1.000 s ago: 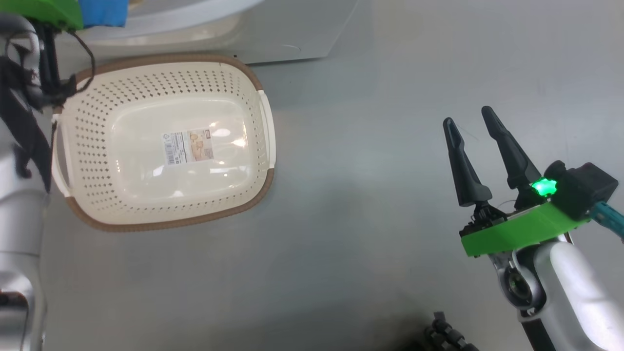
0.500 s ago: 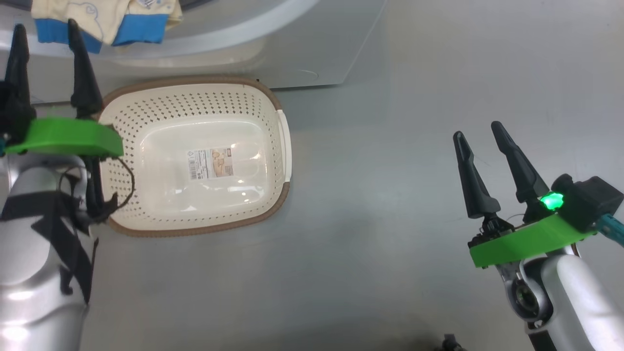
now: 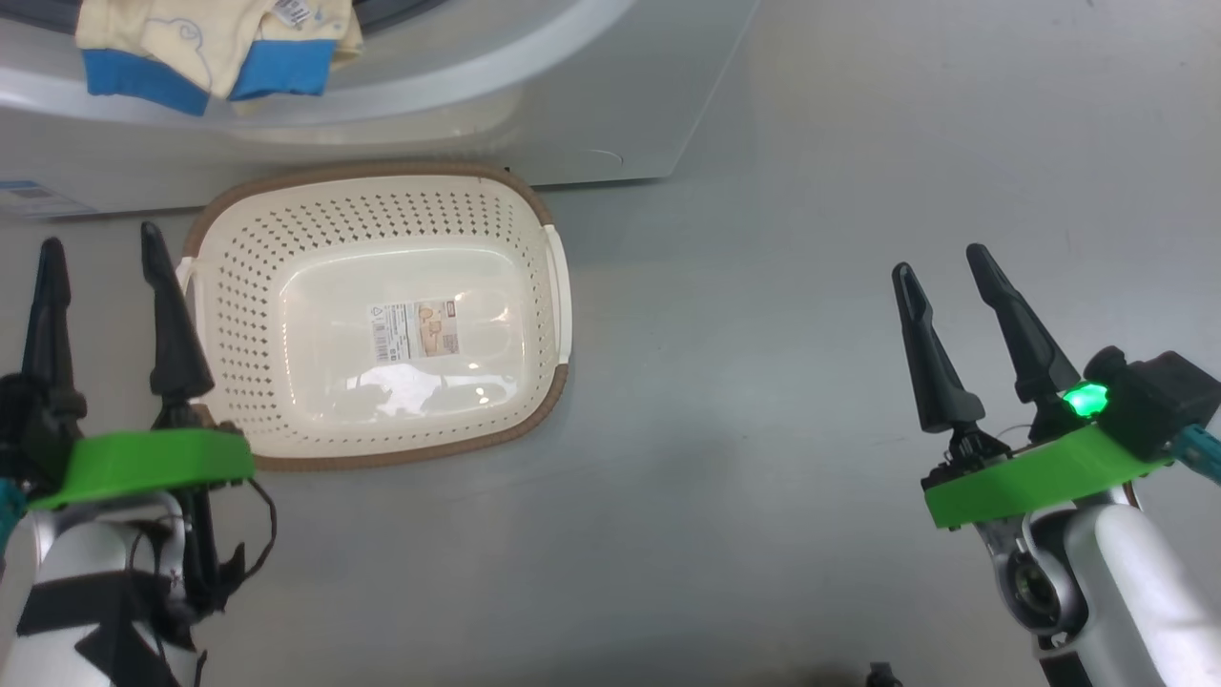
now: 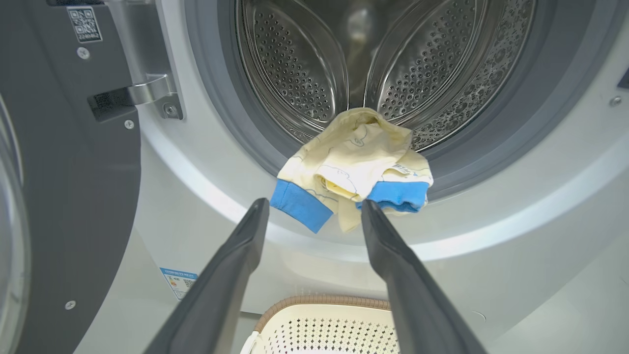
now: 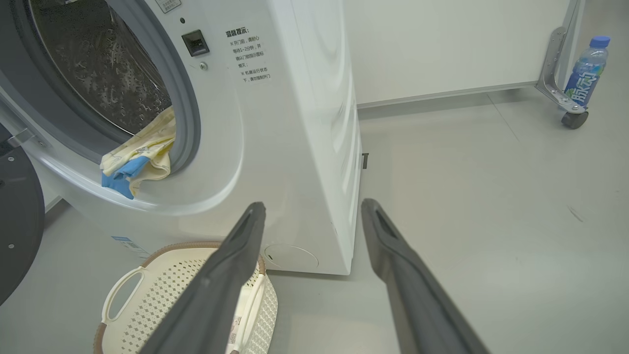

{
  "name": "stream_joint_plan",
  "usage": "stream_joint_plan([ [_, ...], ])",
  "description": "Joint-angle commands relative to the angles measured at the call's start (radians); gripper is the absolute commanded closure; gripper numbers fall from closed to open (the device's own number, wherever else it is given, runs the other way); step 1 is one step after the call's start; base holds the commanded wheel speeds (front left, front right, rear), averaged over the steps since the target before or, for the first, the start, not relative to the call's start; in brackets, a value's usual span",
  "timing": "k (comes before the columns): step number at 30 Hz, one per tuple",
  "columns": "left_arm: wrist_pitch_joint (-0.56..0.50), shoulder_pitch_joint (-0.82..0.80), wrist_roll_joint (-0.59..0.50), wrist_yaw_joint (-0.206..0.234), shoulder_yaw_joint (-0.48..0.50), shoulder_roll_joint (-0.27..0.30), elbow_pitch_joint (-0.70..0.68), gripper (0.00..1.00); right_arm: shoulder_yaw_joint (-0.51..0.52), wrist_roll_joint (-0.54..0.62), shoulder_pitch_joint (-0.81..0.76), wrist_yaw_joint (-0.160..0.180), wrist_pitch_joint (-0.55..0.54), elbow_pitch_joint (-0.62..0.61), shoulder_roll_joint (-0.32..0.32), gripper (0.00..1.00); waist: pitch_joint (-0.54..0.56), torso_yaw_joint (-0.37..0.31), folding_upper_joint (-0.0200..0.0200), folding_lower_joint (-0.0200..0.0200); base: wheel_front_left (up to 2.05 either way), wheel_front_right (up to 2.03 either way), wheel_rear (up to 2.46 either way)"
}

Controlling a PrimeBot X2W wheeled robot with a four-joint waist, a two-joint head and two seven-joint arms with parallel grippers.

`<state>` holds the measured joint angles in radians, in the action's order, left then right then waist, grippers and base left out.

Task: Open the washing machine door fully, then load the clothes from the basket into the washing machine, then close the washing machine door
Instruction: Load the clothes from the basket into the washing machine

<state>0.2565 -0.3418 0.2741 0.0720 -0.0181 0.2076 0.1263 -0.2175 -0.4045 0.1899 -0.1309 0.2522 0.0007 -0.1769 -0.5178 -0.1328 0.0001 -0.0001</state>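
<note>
The cream-yellow clothes point(image 3: 215, 43) with blue trim hang over the grey gasket at the mouth of the washing machine point(image 3: 534, 105), half in the steel drum point(image 4: 373, 64). The same clothes point(image 4: 351, 172) show just beyond my open left gripper point(image 4: 312, 209), apart from its fingers. The washing machine door point(image 4: 59, 187) stands swung open at the left, on its metal hinge point(image 4: 142, 93). The perforated basket point(image 3: 315, 286) sits on the floor before the machine with only its label inside. My left gripper point(image 3: 100, 253) is beside the basket's left handle. My right gripper point(image 3: 940, 262) hangs open over bare floor.
Grey floor point(image 3: 763, 382) stretches to the right of the basket. A drink bottle point(image 5: 585, 71) stands on a wheeled metal frame point(image 5: 557, 59) by the far wall. A blue label sticker point(image 4: 179, 281) sits low on the machine's front.
My left gripper has drawn back from the machine's mouth toward the lower left, leaving the clothes on the rim. The head camera tilted slightly. The right gripper barely moved.
</note>
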Motion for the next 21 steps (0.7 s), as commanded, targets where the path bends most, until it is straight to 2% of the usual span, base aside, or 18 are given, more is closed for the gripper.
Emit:
stream_joint_plan([
  [1, 0.003, 0.019, -0.009, 0.009, 0.038, 0.031, -0.052, 0.0, -0.007, -0.001, -0.018, 0.0, 0.01, -0.035, -0.017, 0.0, 0.001, 0.002, -0.0001, 0.0001, 0.0, 0.0, 0.0],
  [10, 0.003, 0.165, 0.002, 0.046, 0.043, -0.002, -0.169, 0.0, -0.009, 0.0, -0.019, 0.0, 0.01, -0.035, -0.016, 0.0, 0.005, 0.006, -0.0001, 0.0001, 0.0, 0.0, 0.0],
  [21, 0.002, 0.267, 0.018, 0.09, 0.064, -0.03, -0.27, 0.0, -0.015, -0.003, -0.015, 0.0, 0.01, -0.03, -0.015, 0.0, 0.006, -0.006, -0.0001, 0.0001, 0.0, 0.0, 0.0],
])
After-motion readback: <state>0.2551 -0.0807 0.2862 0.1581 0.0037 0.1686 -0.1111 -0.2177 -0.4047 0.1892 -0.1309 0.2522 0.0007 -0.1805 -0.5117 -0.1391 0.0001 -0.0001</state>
